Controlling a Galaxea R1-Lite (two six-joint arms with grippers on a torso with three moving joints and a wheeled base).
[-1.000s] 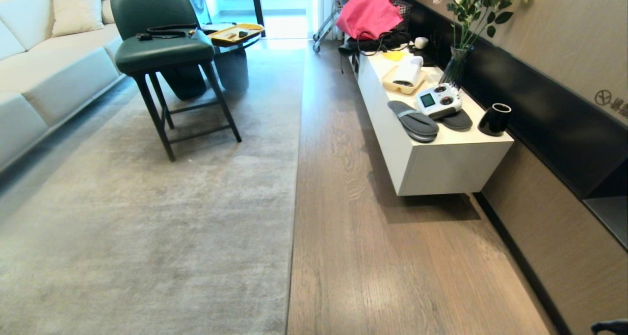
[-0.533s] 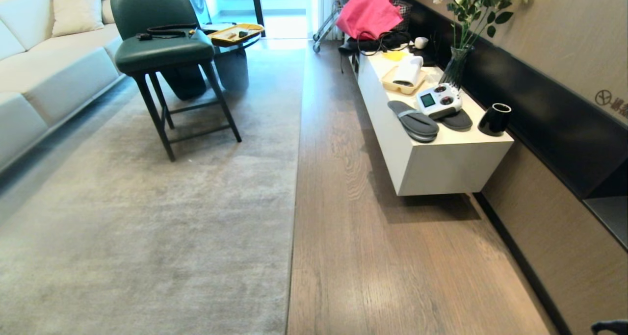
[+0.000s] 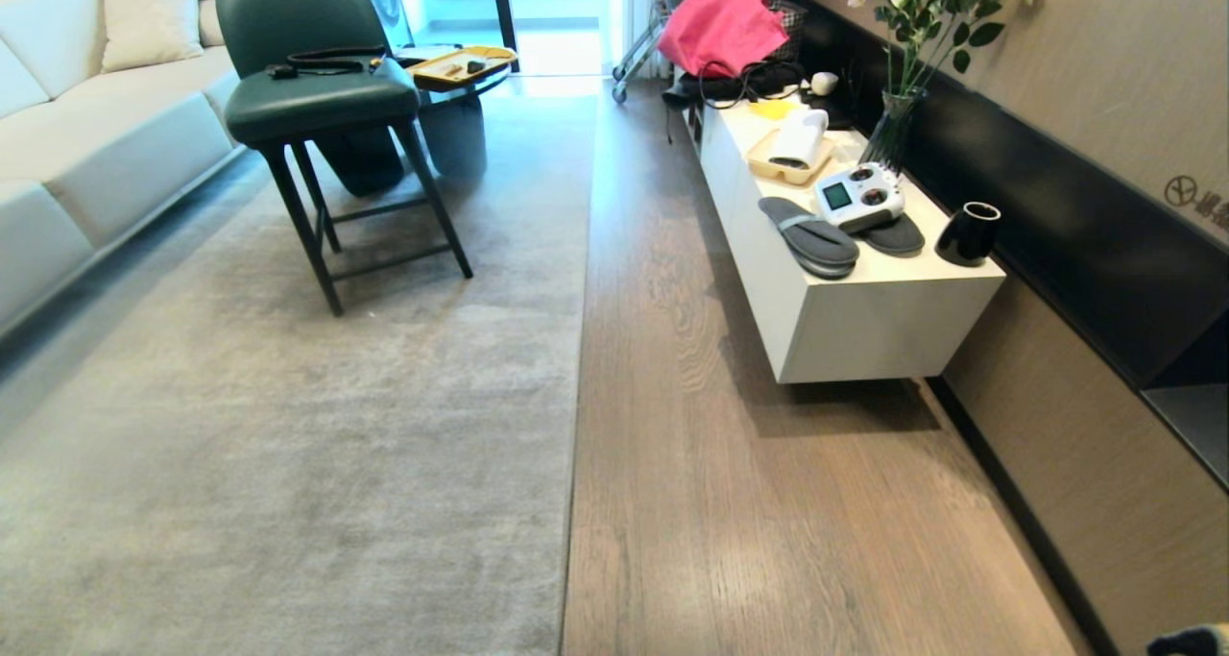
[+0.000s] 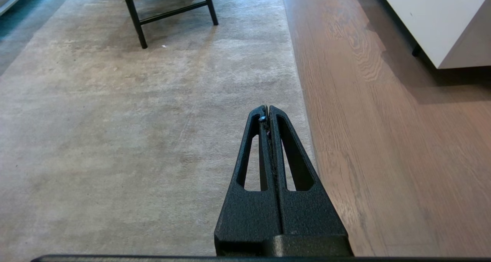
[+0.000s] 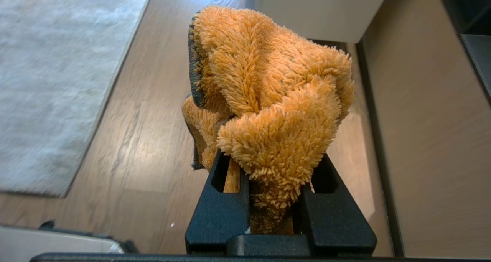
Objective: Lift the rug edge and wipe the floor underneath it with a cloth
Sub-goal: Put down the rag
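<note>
The rug [image 3: 288, 464] is pale grey with faint cloudy mottling, and beside it the floor [image 3: 768, 522] is brown wood with dark streaky grain. The cloth [image 5: 268, 97] is fuzzy orange with a thin grey edge, while the right gripper [image 5: 278, 200] and left gripper [image 4: 267, 112] are matt black. Farther off are a dark green chair [image 3: 307, 70] on black legs, a cream sofa [image 3: 86, 128], a white cabinet [image 3: 864, 320] carrying grey slippers [image 3: 811, 238] and a black cup [image 3: 968, 234], and a bright pink bag [image 3: 720, 22].
</note>
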